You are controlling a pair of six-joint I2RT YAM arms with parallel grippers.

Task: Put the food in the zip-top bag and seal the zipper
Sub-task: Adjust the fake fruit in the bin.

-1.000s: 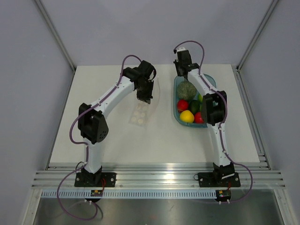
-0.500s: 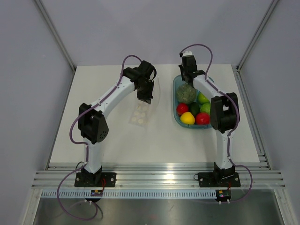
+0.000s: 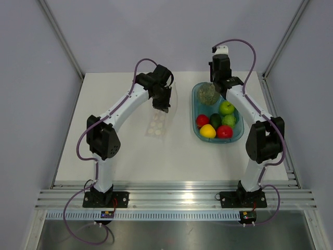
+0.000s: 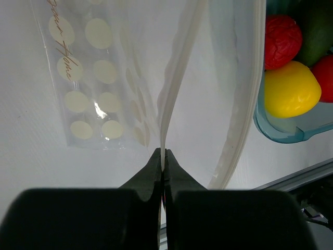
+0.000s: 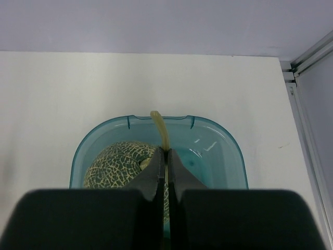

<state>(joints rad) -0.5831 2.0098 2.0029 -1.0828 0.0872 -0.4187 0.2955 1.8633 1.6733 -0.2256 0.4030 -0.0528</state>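
Note:
My left gripper (image 3: 163,105) is shut on the mouth edge of the zip-top bag (image 3: 158,123), holding it up off the table. In the left wrist view the gripper (image 4: 164,153) pinches the zipper strip (image 4: 178,67), and the dotted panel (image 4: 88,78) hangs below. My right gripper (image 5: 166,151) is shut on the pale stem (image 5: 161,127) of the grey-green melon (image 5: 117,165), over the far end of the blue tray (image 3: 195,110). The melon (image 3: 208,94) also shows in the top view. Red (image 3: 202,120), yellow (image 3: 207,130), bright green (image 3: 226,108) and dark green (image 3: 215,119) pieces lie in the tray.
The blue tray's rim (image 5: 130,121) stands just right of the bag. Its near corner shows in the left wrist view (image 4: 291,133). Side walls and metal rails bound the white table (image 3: 104,151).
My right arm has swung back and to the right, stretching out, with the melon moving toward the tray's far end. My left gripper and the bag have shifted slightly.

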